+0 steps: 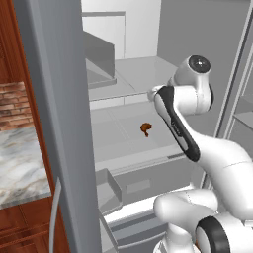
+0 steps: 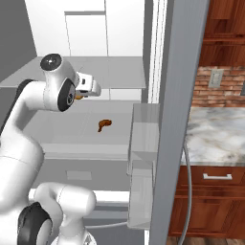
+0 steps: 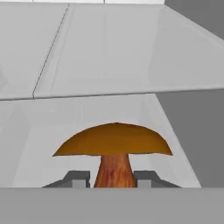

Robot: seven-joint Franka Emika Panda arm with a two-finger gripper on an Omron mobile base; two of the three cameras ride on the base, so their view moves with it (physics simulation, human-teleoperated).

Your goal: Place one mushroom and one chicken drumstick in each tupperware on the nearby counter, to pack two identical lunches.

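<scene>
Mushroom (image 3: 114, 151) sits between my tool's (image 3: 113, 179) two finger tips, its reddish-brown stem pinched between them and its orange-brown cap spreading above; my tool is clamped on that stem. In the hand view a pale grey fridge shelf (image 3: 109, 57) runs behind the cap. From the right base view, my hand is inside the open fridge, above the middle shelf, with a bit of orange showing beside my wrist. One chicken drumstick (image 1: 146, 129) lies alone on that shelf (image 1: 118, 138), well apart from my hand; it also shows in the right base view (image 2: 104, 125). Marble counter (image 2: 215, 136) stands outside the fridge, past the open door (image 2: 174, 119), over reddish-brown cabinets (image 2: 210, 201).
</scene>
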